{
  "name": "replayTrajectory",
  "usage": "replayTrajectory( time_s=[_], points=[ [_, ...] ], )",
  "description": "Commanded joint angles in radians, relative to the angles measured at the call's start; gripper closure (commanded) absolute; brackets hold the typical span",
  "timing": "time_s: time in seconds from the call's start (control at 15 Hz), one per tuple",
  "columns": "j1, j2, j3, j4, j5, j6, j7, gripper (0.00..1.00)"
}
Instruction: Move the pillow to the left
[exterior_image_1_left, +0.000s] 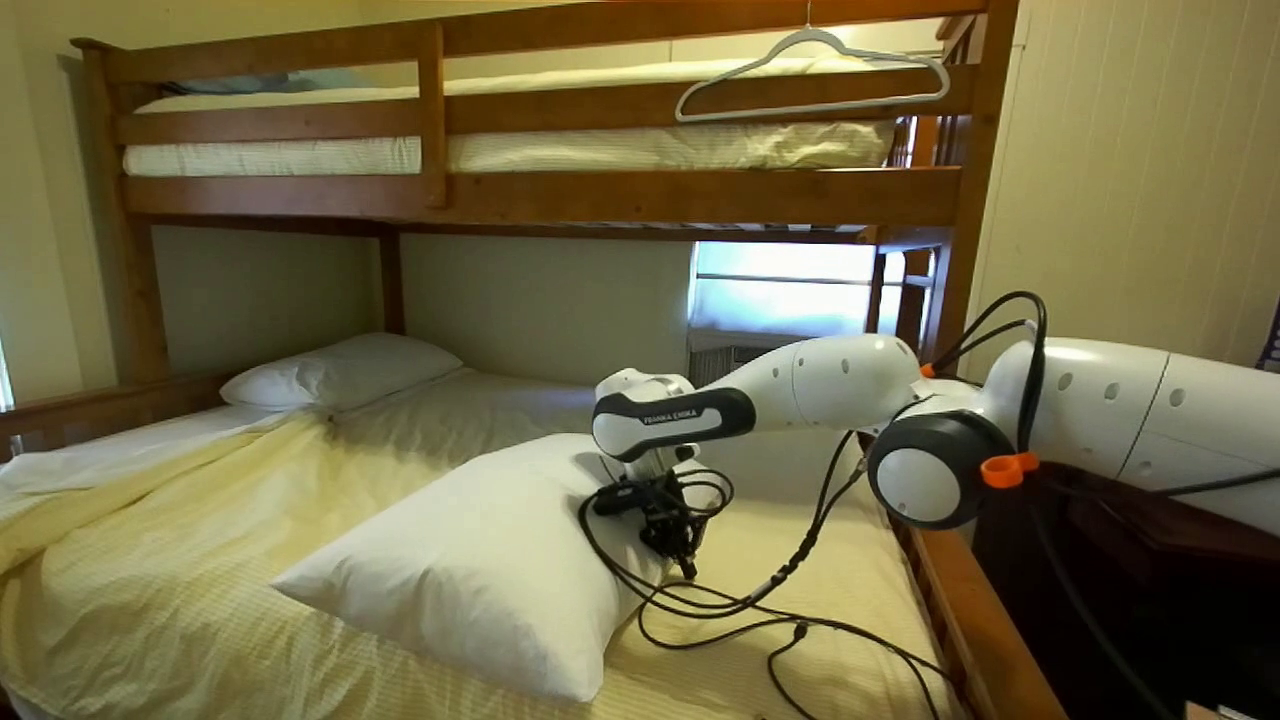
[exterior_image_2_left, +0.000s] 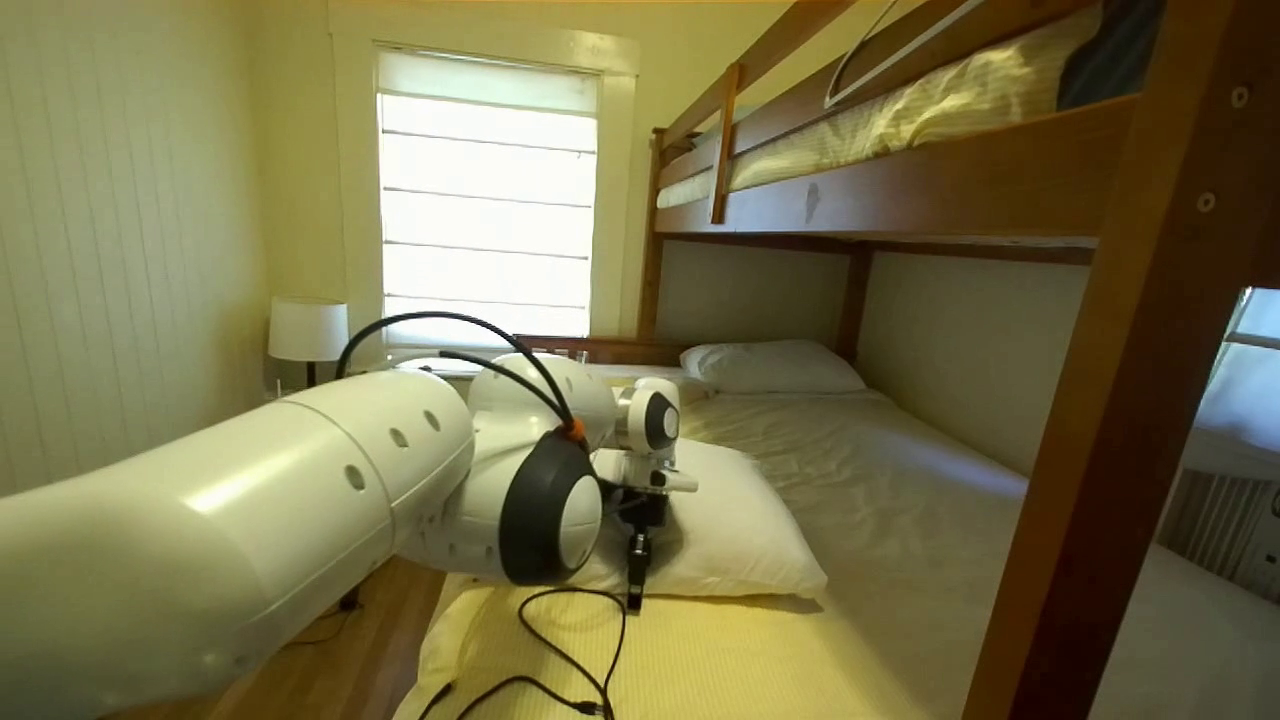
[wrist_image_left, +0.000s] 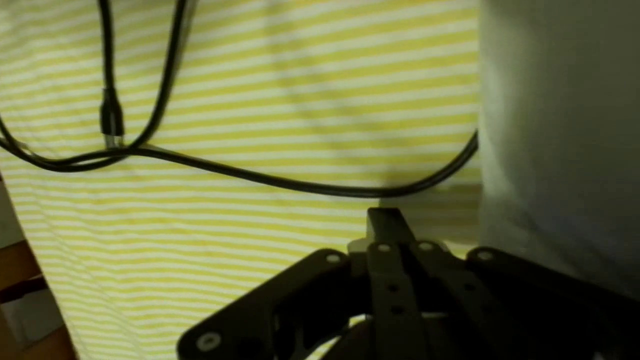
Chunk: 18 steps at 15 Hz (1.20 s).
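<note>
In an exterior view, daylight blows out the tall white-shaded window (exterior_image_2_left: 488, 215) and glare streaks the glossy white arm (exterior_image_2_left: 400, 470). The wrist view is dim and soft, shadows crossing yellow-and-white striped fabric (wrist_image_left: 225, 220).

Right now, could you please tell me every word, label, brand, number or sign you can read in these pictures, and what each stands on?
"FRANKA EMIKA": small but readable in an exterior view, on the dark band of the robot arm.
No other text can be made out in any view.
</note>
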Motion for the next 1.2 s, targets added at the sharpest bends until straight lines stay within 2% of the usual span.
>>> replayTrajectory(
  time_s=[0.0,0.33,1.13],
  points=[
    [0.018,0.045,-0.017,0.041,-0.016,0.169,0.042,1.00],
    [0.036,0.000,-0.007,0.013,-0.005,0.337,0.059,1.00],
    [0.065,0.008,0.014,0.024,0.011,0.778,0.048,1.00]
  ],
)
